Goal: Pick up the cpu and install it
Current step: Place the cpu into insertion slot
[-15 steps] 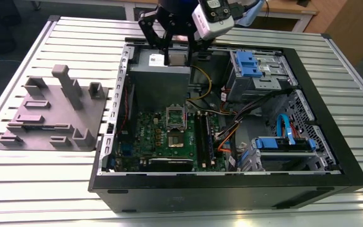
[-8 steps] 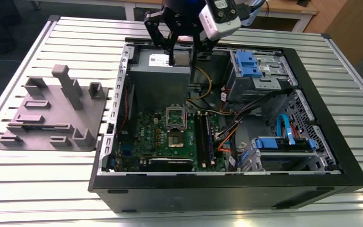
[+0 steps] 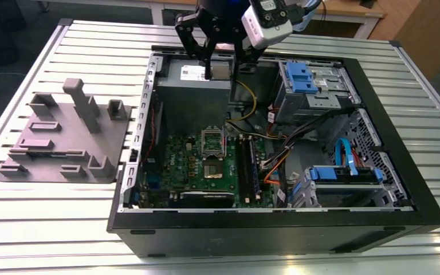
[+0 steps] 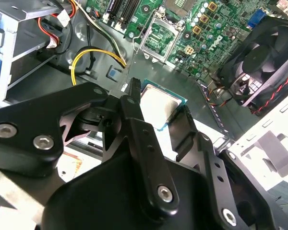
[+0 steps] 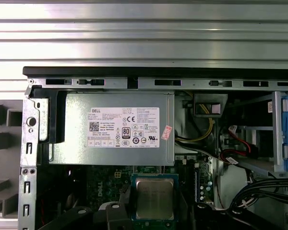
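Note:
The cpu (image 3: 220,70) is a thin silver-topped square chip held between my black fingers above the grey power supply at the back of the open computer case (image 3: 281,223). My gripper (image 3: 221,74) is shut on the cpu, one finger on each side edge. In the second wrist view the cpu (image 4: 158,103) hangs flat in the gripper (image 4: 158,117), with the open socket (image 4: 161,36) on the green motherboard farther ahead. In the first wrist view the cpu (image 5: 154,196) sits just below the labelled power supply. The socket (image 3: 213,140) lies well below the gripper in the exterior view.
The grey power supply (image 5: 115,127) with a white label lies under the gripper. Yellow and black cables (image 3: 251,109), blue drive cages (image 3: 308,77) and a black fan (image 4: 264,62) crowd the case. A grey block fixture (image 3: 63,137) stands on the slatted table at the exterior view's left.

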{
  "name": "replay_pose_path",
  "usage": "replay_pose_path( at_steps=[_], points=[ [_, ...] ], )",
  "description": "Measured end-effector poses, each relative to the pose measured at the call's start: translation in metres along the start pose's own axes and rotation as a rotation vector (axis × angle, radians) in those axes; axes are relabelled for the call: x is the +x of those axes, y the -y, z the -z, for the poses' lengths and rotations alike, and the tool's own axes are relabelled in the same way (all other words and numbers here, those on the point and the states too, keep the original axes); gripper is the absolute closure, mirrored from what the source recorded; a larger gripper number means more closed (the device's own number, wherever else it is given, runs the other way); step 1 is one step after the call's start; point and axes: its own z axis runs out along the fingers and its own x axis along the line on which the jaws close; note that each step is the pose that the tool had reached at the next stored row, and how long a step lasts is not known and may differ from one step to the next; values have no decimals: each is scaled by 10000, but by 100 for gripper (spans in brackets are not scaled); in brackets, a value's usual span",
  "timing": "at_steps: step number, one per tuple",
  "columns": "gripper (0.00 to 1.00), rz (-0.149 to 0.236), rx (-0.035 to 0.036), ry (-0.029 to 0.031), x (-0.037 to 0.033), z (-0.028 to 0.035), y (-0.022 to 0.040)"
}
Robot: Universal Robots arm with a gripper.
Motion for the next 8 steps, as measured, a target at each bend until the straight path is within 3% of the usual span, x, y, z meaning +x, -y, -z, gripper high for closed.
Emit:
replay_pose_path(
  at_steps=[4,8],
  points=[
    [53,1,12,0,-1,-9,7],
    [53,0,51,-1,-1,-36,57]
  ],
)
